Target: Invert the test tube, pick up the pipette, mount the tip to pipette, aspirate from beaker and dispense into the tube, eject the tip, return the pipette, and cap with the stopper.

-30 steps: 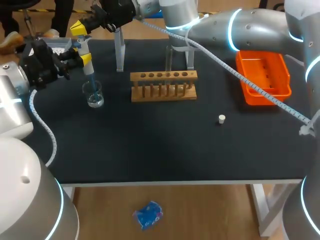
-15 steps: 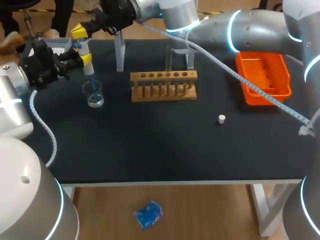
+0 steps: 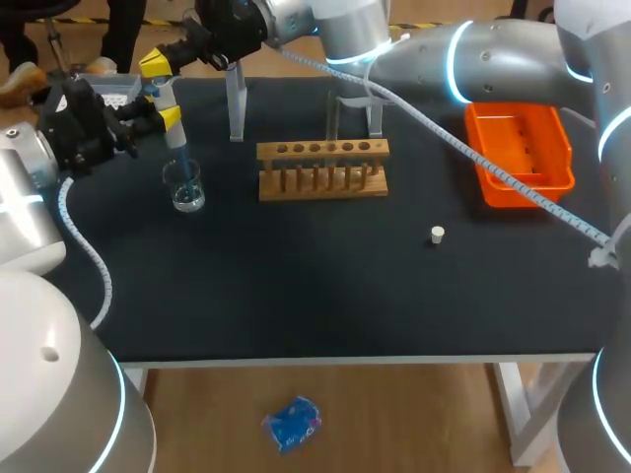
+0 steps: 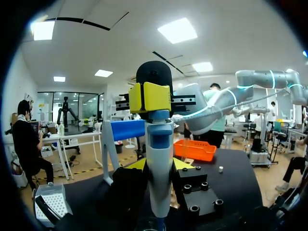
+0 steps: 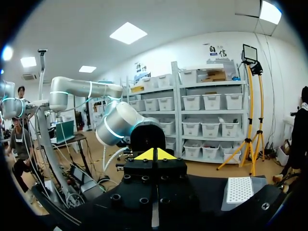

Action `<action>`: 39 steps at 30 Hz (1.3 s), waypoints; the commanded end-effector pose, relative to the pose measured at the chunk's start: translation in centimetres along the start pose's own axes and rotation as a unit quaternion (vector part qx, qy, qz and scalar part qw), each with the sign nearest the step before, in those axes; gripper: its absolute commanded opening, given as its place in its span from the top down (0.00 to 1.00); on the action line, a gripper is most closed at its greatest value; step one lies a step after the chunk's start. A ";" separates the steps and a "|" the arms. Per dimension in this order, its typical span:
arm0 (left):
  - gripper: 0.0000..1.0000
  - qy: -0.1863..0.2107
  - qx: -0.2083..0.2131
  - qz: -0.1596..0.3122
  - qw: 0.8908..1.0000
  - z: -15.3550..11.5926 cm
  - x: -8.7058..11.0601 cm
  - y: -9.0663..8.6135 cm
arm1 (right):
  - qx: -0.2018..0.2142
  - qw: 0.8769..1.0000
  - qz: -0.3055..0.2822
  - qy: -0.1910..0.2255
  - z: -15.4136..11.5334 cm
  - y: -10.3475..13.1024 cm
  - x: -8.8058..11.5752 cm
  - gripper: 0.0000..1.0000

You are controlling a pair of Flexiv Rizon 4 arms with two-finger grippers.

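1. The left gripper (image 3: 164, 117) clamps the pipette (image 4: 160, 173) upright, its tip dipped into the beaker (image 3: 185, 188).
2. The right gripper (image 3: 157, 60) sits at the pipette's top, fingers pressed together with nothing between them.
3. The tube (image 3: 333, 114) stands upright at the far side of the rack (image 3: 322, 168).
4. The stopper (image 3: 438, 235) lies on the table (image 3: 296, 296), between the rack and the tray (image 3: 520, 148), apart from both.

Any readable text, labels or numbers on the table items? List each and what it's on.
None readable.
No print shows on the pipette, beaker, wooden rack, orange tray or stopper; any fine markings are too small to tell.
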State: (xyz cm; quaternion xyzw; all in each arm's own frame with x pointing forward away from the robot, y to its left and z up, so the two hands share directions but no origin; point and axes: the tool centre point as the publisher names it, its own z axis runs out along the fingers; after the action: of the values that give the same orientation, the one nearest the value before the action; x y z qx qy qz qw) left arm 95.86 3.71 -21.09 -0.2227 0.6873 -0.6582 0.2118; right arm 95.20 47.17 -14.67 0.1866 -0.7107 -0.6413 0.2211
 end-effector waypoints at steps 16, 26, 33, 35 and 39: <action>1.00 0.000 0.001 0.001 1.000 0.0 0.0 -0.4 | 0.013 1.000 -0.015 0.002 -0.4 1.4 -0.3 1.00; 1.00 0.000 0.001 0.001 1.000 0.0 0.0 -0.4 | 0.021 0.999 -0.030 0.003 -0.3 2.9 0.1 1.00; 1.00 0.000 0.001 0.001 1.000 0.0 0.0 -0.4 | 0.025 0.999 -0.040 0.003 -0.3 3.7 0.5 1.00; 1.00 0.000 0.001 0.001 1.000 0.0 0.0 -0.4 | 0.026 0.999 -0.042 0.002 -0.3 4.0 0.7 1.00; 1.00 0.000 0.001 0.001 1.000 0.0 0.0 -0.4 | 0.049 0.998 -0.037 -0.009 -0.9 4.6 1.9 0.00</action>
State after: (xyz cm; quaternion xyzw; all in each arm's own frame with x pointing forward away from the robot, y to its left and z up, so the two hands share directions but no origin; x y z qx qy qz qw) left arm 95.95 3.71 -20.72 -0.2218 0.6864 -0.6591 0.2129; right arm 95.06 47.04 -11.07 0.2237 -0.7225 -0.6248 0.1937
